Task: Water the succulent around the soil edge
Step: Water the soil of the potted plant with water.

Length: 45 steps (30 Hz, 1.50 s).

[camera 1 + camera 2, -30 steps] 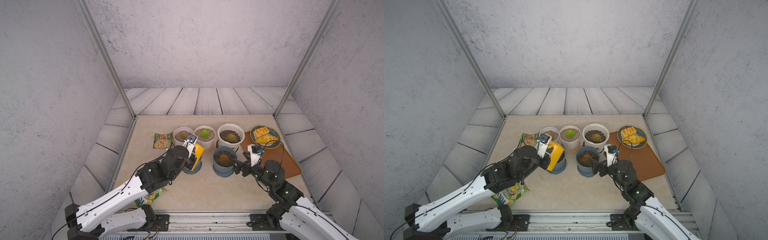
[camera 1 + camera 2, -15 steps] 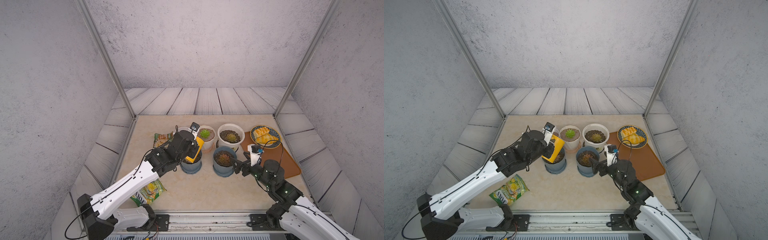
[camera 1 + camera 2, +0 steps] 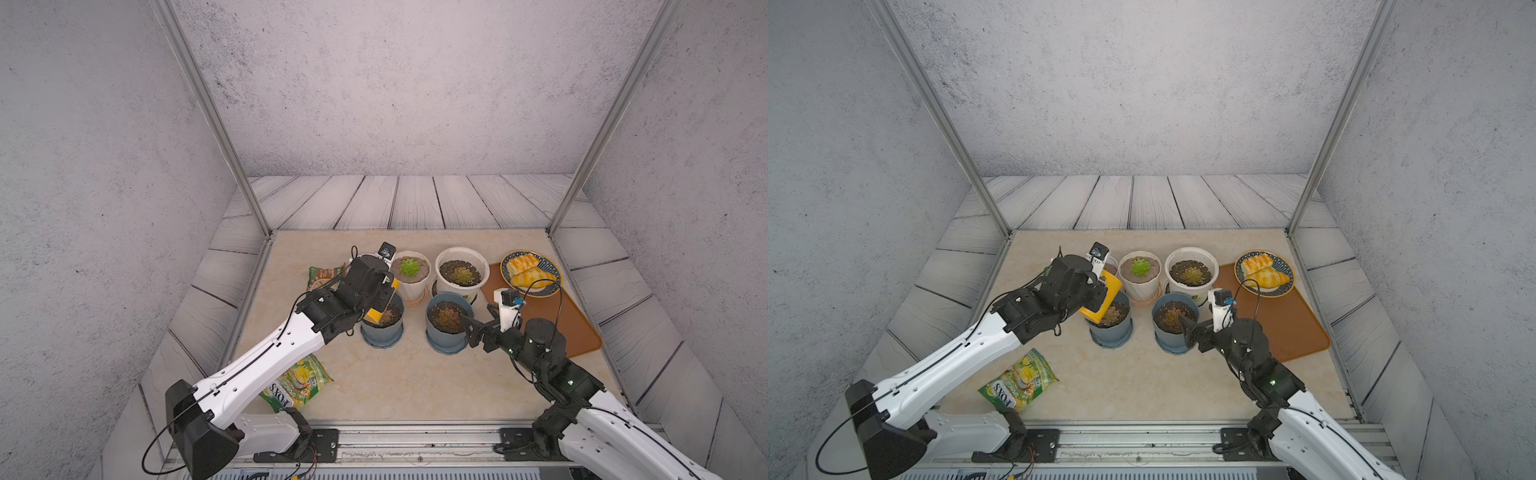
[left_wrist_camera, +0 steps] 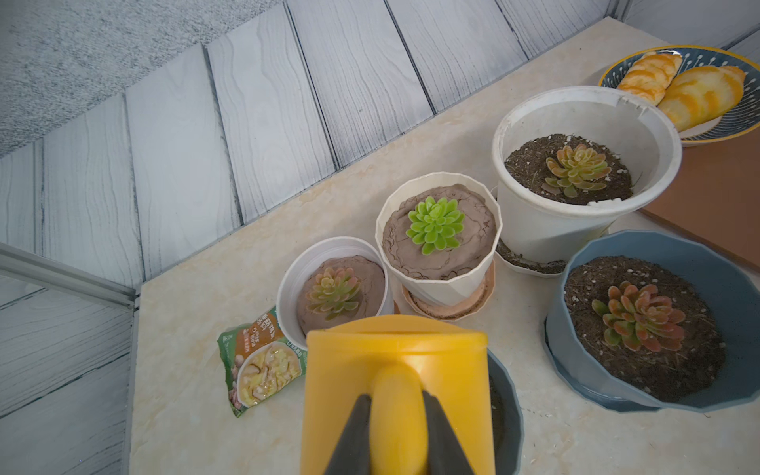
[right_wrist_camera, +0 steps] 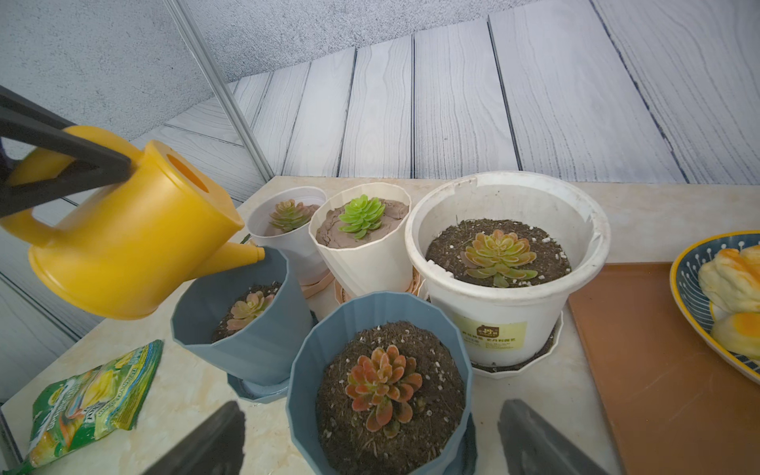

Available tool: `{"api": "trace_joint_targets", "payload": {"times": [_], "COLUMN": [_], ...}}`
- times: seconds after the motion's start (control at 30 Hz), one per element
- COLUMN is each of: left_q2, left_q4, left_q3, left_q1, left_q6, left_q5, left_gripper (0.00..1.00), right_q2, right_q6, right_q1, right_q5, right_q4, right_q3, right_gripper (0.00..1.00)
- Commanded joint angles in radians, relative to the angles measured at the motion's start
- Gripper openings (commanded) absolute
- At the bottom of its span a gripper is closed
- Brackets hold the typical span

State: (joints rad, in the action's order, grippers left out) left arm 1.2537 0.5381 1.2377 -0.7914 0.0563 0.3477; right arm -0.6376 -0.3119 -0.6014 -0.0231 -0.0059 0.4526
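My left gripper (image 4: pixel 397 401) is shut on the handle of the yellow watering can (image 4: pixel 397 362). In the right wrist view the can (image 5: pixel 131 242) is tipped, and its spout (image 5: pixel 242 255) reaches over the rim of the left blue pot (image 5: pixel 246 345). That pot holds a small pink-green succulent (image 5: pixel 246 308). In both top views the can (image 3: pixel 380 305) (image 3: pixel 1102 297) hangs over that pot (image 3: pixel 382 334). My right gripper (image 5: pixel 370 407) is open, its fingers on either side of the right blue pot (image 5: pixel 306 370) with a red succulent (image 5: pixel 382 382).
Behind the blue pots stand a small white pot (image 4: pixel 288 288), a cream pot (image 4: pixel 440 283) with a green succulent and a large white pot (image 4: pixel 534 230). A plate of bread (image 3: pixel 530 272) rests on an orange mat (image 3: pixel 557 320). Snack packets (image 3: pixel 297 386) (image 4: pixel 259 366) lie at the left.
My left arm has stretched further over the table and its wrist has swung toward the back, keeping the can above the left blue pot. The green packet is uncovered. The right arm has not moved.
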Motion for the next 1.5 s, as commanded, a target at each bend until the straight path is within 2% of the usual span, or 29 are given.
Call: {"api": "trace_joint_targets", "payload": {"times": [0.0, 0.6, 1.0, 1.47], "left_q2": [-0.013, -0.083, -0.125, -0.142], "left_q4": [0.024, 0.221, 0.379, 0.356], "left_q3": [0.042, 0.062, 0.11, 0.091], "left_q1": [0.008, 0.011, 0.011, 0.011], "left_q6": [0.005, 0.052, 0.042, 0.08], "left_q5": [0.045, 0.008, -0.047, -0.189], "left_gripper": [0.0, 0.0, 0.0, 0.0], "right_q2": [0.001, 0.021, 0.018, 0.013], "right_q6": [0.014, 0.012, 0.012, 0.007], "right_q1": [-0.004, -0.003, -0.003, -0.003], "right_q5": [-0.031, 0.023, 0.041, 0.04], "right_q4": [-0.014, -0.005, 0.006, 0.007], "right_q3": [0.02, 0.018, 0.014, 0.011], "right_gripper": [1.0, 1.0, 1.0, 1.0]}}
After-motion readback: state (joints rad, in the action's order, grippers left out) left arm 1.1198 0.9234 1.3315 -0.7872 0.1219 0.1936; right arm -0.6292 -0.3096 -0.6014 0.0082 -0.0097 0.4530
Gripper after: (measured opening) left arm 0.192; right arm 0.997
